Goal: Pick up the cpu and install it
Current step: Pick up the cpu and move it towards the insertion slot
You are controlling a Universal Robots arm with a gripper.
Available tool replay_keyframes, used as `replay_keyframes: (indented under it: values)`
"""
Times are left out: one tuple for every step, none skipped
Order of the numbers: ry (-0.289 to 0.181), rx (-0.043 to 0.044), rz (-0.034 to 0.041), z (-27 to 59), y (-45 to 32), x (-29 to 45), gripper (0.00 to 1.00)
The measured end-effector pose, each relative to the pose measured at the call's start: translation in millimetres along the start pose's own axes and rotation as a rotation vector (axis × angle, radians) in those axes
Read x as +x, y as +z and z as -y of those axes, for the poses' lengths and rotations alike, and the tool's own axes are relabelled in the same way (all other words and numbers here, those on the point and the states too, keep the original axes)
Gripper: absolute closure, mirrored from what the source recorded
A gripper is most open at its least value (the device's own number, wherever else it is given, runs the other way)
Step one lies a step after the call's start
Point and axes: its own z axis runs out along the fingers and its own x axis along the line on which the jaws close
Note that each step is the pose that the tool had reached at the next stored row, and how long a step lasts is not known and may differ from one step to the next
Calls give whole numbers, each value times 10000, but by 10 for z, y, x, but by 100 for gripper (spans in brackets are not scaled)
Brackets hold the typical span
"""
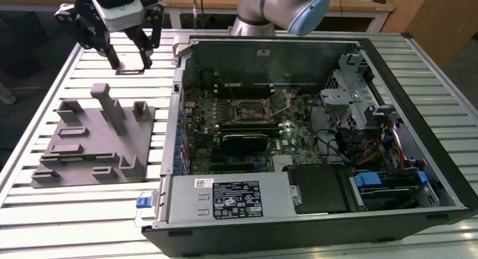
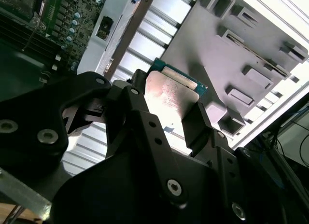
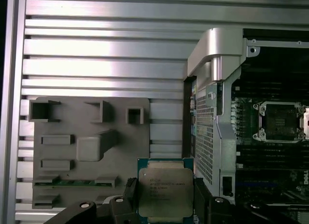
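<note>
I have the gripper [image 1: 131,63] pinching the cpu [image 3: 165,192] flat by two edges above the bench, beside the grey tray [image 1: 82,152]; pickup looks done, and installing calls for squaring it over the socket [image 1: 254,109] inside the case [image 1: 179,130].

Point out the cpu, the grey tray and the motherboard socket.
cpu [image 3: 165,190], first wrist view, middle of its metal top.
grey tray [image 3: 67,123], first wrist view, bare flat surface among its raised blocks.
motherboard socket [image 3: 281,121], first wrist view, centre of the square socket.
</note>
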Motion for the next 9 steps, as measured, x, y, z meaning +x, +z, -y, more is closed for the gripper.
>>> replay_keyframes:
  values:
    - [0,0,0,0,0,-11,46]
    - [0,-1,1,0,1,-22,46]
    - [0,0,1,0,1,-33,46]
    - [0,0,1,0,1,-45,46]
    - [0,0,0,0,1,-56,46]
    - [0,0,0,1,1,-66,46]
    - [0,0,1,1,1,-77,46]
    - [0,0,0,1,1,-89,46]
    - [-1,0,0,1,1,-102,46]
